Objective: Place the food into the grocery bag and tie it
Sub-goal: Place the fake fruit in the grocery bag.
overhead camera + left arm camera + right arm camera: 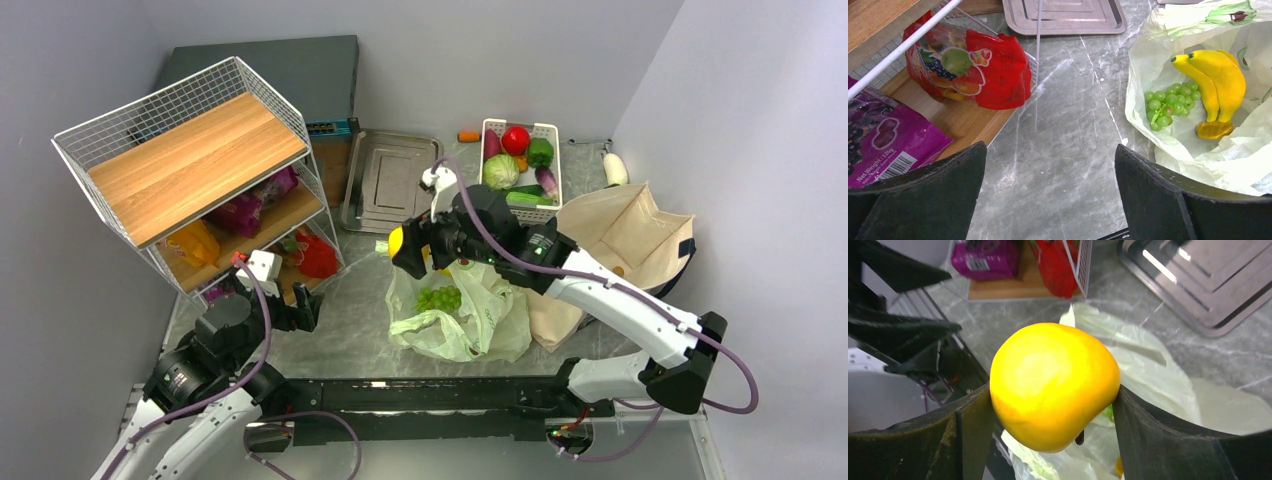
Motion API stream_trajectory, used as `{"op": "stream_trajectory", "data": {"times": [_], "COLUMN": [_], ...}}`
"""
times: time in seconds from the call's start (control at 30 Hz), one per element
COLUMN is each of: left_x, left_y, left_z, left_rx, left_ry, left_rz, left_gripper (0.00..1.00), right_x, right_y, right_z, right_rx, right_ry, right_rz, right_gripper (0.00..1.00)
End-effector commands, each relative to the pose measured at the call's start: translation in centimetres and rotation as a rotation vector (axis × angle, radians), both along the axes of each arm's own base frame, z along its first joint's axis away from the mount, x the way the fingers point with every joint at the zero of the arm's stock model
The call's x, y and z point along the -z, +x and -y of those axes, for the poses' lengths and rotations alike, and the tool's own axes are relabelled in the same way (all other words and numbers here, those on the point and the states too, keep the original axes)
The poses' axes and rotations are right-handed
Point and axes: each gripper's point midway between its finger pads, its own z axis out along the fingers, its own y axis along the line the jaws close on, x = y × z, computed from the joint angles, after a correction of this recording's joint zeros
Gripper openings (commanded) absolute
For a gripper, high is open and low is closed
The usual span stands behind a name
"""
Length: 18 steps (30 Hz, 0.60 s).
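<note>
Right wrist view: right gripper (1054, 392) pinches the lemon (1053, 375) (left gripper (1050, 160) spread wide, empty).

The thin pale-green grocery bag (480, 325) is translucent, crinkled plastic film. The rounded yellow lemon (1053, 385) has a smooth satin skin. The grey marbled tabletop (1068, 130) is smooth and faintly glossy. The rectangular steel tray (388, 180) is brushed metal. The beige tote bag (625, 230) is matt woven cloth. The light-brown shelf board (195, 160) is grained wood.

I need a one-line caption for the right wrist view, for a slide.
The right gripper holds a yellow lemon above the grocery bag.
</note>
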Motion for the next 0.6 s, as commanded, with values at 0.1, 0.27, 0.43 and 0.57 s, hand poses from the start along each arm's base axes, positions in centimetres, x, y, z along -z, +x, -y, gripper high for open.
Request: {"op": "stream_trajectory", "data": {"times": [0.1, 0.27, 0.43, 0.57], "left_x": [-0.7, -0.7, -0.5, -0.5], "left_y": [0.5, 0.5, 0.6, 0.7], "left_z": [0.2, 0.2, 0.2, 0.2], "left_rx": [-0.002, -0.006, -0.005, -0.006], "left_ry": [-0.011, -0.010, -0.004, -0.004], "left_rz": [0.027, 0.026, 0.016, 0.017], "left_gripper": [0.99, 0.99, 0.99, 0.99], "right_x": [4.4, 6.9, 9.7, 11.0], "right_y": [-0.2, -0.4, -0.2, -0.3], "right_z": [1.2, 2.7, 4.9, 6.6], "right_rx": [0.079, 0.118, 0.182, 0.220], "right_ry": [-0.107, -0.187, -0.296, -0.373], "right_rz": [-0.059, -0.084, -0.102, -0.109], "right_gripper": [0.54, 0.54, 0.54, 0.55]}}
